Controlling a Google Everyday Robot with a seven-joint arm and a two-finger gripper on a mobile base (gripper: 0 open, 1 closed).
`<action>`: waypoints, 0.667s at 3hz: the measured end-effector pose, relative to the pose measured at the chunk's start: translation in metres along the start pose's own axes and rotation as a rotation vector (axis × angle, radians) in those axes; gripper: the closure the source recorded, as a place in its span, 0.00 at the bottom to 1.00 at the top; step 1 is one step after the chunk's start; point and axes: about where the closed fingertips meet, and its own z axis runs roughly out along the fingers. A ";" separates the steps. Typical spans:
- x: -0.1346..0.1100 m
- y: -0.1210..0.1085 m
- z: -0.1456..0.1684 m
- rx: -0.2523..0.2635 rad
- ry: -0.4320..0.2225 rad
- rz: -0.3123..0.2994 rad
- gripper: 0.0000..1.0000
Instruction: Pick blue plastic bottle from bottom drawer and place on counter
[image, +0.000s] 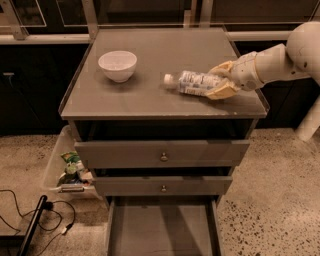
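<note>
Nearest the camera, the bottom drawer (161, 231) stands pulled out, its flat floor bare. To its left on the speckled floor lie dark cables (27, 216), and a clear plastic bin (56, 165) with packets in it sits against the cabinet's left side. Above the open drawer, the two upper drawers (161, 170) are closed, each with a small brass knob.

On the counter (125, 102), the blue plastic bottle (192, 82) lies on its side right of centre, white cap pointing left. The gripper (213, 82) reaches in from the right on a white arm (277, 60) and is opening around the bottle's base end, one tan finger on the far side, one on the near side. A white bowl (118, 65) stands well apart to the left, farther back. Dark glazed panels (150, 10) run behind the cabinet.
</note>
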 end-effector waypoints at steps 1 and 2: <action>0.000 0.000 0.000 0.000 0.000 0.000 0.12; 0.000 0.000 0.000 0.000 0.000 0.000 0.00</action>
